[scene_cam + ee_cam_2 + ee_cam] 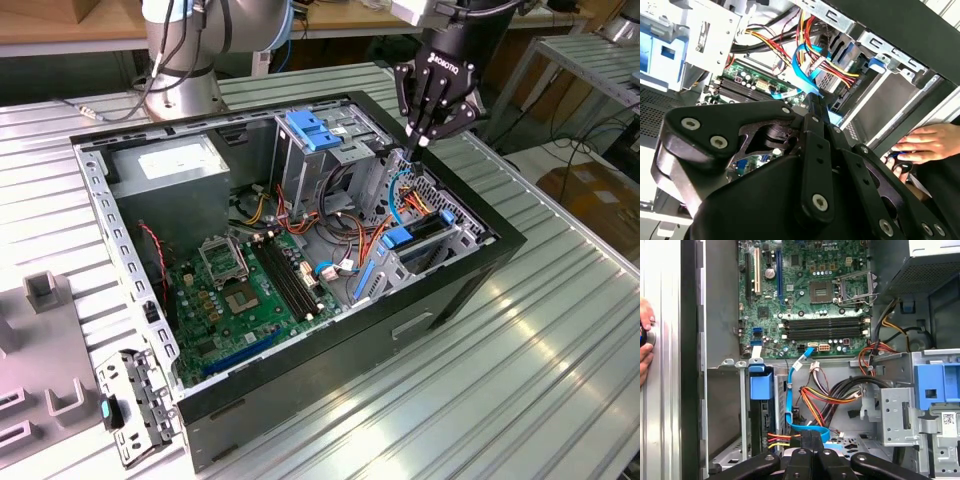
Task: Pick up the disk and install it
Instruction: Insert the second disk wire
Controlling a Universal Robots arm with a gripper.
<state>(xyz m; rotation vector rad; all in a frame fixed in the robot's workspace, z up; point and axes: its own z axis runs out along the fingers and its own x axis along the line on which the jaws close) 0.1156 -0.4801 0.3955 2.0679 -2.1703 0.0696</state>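
The disk stands on edge in the drive cage at the open computer case's corner, on the exterior view's right, framed by its blue carrier. In the first wrist view the disk sits in the slot under its blue carrier tab. My gripper hangs just above the cage, shut, with a blue ribbon cable between its black fingers. The gripper is apart from the disk.
The case lies open on a ribbed metal table, showing the motherboard, a grey power-supply box and a light-blue latch plate. A person's hand rests outside the case wall. Grey fixtures and a loose bracket lie on the exterior view's left.
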